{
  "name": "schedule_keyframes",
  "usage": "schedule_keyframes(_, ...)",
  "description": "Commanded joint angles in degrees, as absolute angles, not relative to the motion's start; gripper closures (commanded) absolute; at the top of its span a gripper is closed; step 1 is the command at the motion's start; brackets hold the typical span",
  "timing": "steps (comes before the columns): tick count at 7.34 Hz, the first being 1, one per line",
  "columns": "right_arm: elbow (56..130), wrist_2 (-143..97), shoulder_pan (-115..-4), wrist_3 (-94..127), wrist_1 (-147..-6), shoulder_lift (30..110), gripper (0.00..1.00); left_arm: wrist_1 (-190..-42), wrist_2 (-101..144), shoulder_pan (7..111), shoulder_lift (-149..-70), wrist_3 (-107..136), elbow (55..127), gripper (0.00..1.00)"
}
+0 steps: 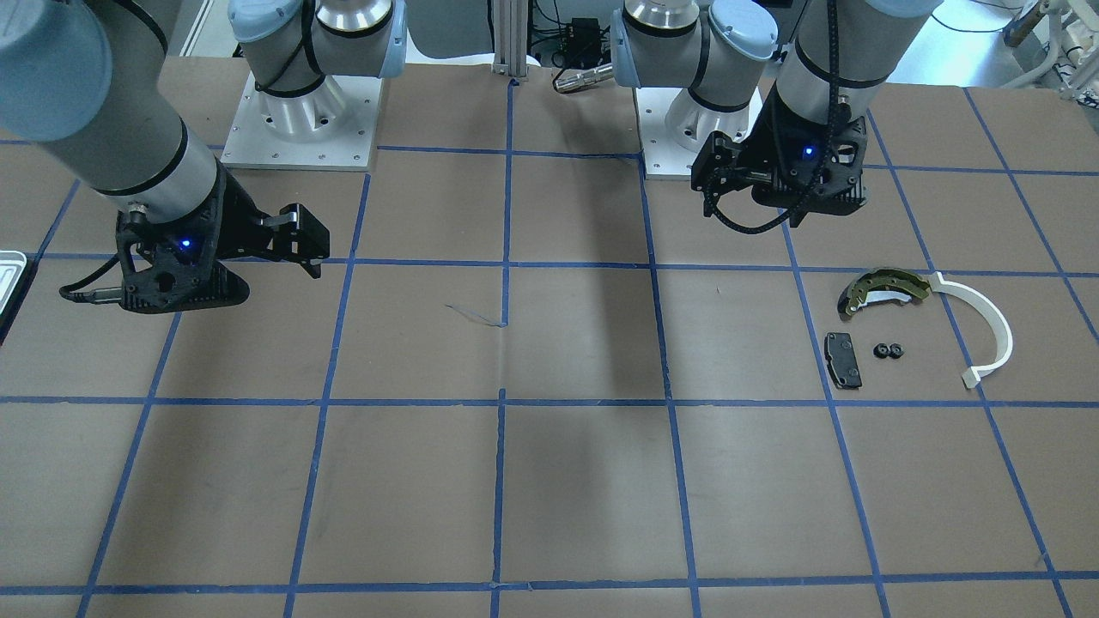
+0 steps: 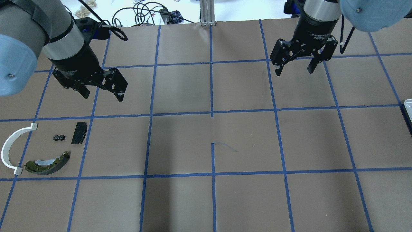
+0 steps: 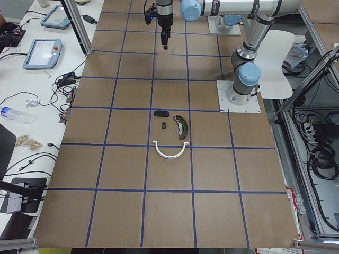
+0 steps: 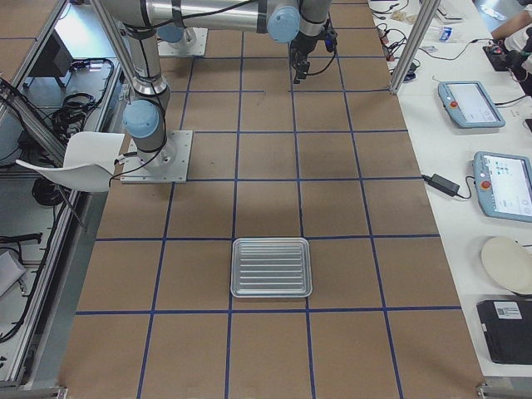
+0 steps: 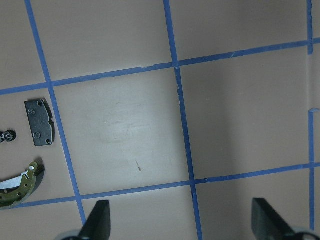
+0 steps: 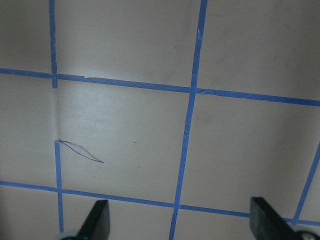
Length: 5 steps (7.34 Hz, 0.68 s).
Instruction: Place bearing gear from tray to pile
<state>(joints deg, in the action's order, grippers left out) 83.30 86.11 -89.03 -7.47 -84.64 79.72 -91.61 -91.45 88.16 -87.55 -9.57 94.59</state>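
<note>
— Where's the gear?
— I see it: small, black, toothed, lying between the brake pad and the white arc, well apart from the tray.
— Fingers?
— Left gripper and right gripper both spread wide, holding nothing.

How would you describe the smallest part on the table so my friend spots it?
On the brown table near the left gripper, between the white arc and the flat black pad, sits the bearing gear. It is the tiniest part there: black, two round knobs side by side.
</note>
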Motion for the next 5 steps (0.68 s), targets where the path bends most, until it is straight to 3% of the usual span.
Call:
schedule_keyframes(1, 83.32, 86.13, -89.03, -7.47, -84.64, 79.72, 0.00, -90.36, -91.41, 88.15, -87.71, -8.53, 94.57, 0.00)
schedule_keyframes(5, 82.79, 86.13, -88.68, -7.47, -84.73, 79.72, 0.00, -90.35, -91.23, 88.15, -87.54, -7.29, 94.57, 0.00)
